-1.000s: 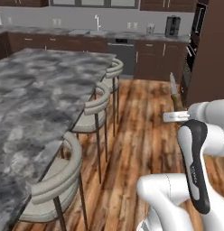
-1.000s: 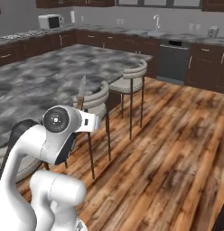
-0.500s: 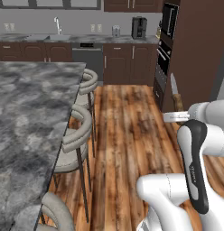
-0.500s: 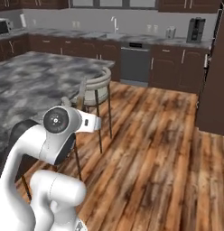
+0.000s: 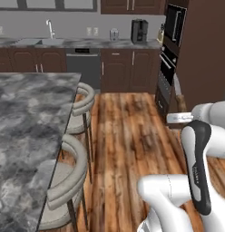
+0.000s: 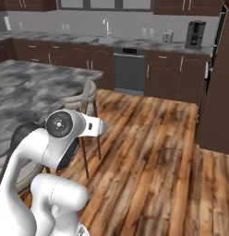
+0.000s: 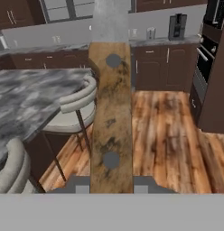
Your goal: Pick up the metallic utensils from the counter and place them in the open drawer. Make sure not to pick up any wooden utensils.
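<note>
Kitchen w/ wood floor point(image 6: 153, 152) is stretching ahead; marbled counter point(image 5: 23, 118) is sitting left by stools point(image 5: 80, 106). Gripper point(image 7: 111, 182) is clamping the knife point(image 7: 110, 113) by its brown handle, blade pointing fwd.

Knife point(image 7: 111, 117) handle: mottled brown wood; counter point(image 7: 28, 97): glossy marbled stone.

Wood plank floor point(image 5: 128, 131) runs through the middle, and two curved-back grey stools point(image 5: 71, 181) are tucked along the island's edge. Back wall has dark brown cabinets point(image 6: 174, 76), a dishwasher point(image 6: 129, 73), a sink faucet point(image 5: 50, 28) and a black coffee maker point(image 5: 139, 31). Tall wall oven point(image 5: 171, 54) stands off to the right.
</note>
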